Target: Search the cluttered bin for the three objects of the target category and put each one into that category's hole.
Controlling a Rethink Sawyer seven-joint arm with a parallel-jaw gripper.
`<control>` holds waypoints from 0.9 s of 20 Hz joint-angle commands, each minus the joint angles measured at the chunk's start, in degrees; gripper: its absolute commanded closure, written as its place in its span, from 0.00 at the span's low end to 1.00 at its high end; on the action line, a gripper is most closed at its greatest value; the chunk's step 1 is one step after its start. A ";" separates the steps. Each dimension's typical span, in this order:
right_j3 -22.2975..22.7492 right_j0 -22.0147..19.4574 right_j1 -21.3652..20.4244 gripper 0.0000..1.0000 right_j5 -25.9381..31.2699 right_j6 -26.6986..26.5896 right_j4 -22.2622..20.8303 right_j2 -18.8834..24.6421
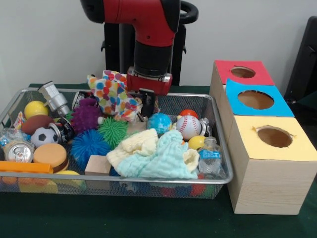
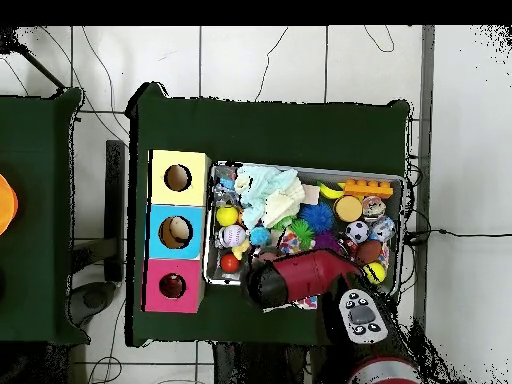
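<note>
The wire mesh bin [image 1: 221, 130] is full of clutter and also shows in the overhead view [image 2: 209, 262]. My gripper [image 1: 147, 102] hangs low over the bin's far side, just right of a polka-dot cloth [image 1: 115, 94]. Its black tips sit among the clutter. In the overhead view the red arm [image 2: 300, 277] covers it. No soft toy animal shows; any in the bin are hidden. The red-surround hole [image 1: 242, 72] tops the farthest box and also shows in the overhead view [image 2: 172, 287].
The blue-surround hole [image 1: 255, 99] and yellow-surround hole [image 1: 274, 136] sit nearer, right of the bin. In the bin lie a baseball [image 1: 188, 127], green [image 1: 113, 131], blue [image 1: 89, 145] and purple [image 1: 86, 115] spiky balls, pale cloths [image 1: 158, 156], a soccer ball [image 1: 43, 136] and a can [image 1: 18, 151].
</note>
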 commanded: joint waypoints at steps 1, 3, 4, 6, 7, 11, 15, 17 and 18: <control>2.09 -1.12 -7.61 1.00 5.87 -2.11 4.04 7.28; 2.22 -0.74 -7.58 1.00 5.41 -1.50 3.88 7.00; 2.23 -0.55 -7.47 1.00 5.17 -1.19 3.82 6.85; 2.32 -0.01 -7.25 1.00 4.63 -0.57 3.80 6.39; 2.43 0.08 -6.85 1.00 4.01 -0.28 3.70 6.28; 2.57 0.96 -4.74 1.00 1.23 1.36 3.07 5.42; 1.82 1.40 -2.36 1.00 -1.07 2.31 2.53 5.09; 1.97 1.76 -2.03 1.00 -1.42 2.68 2.53 4.80; 2.13 1.94 -1.90 1.00 -1.52 2.90 2.58 4.63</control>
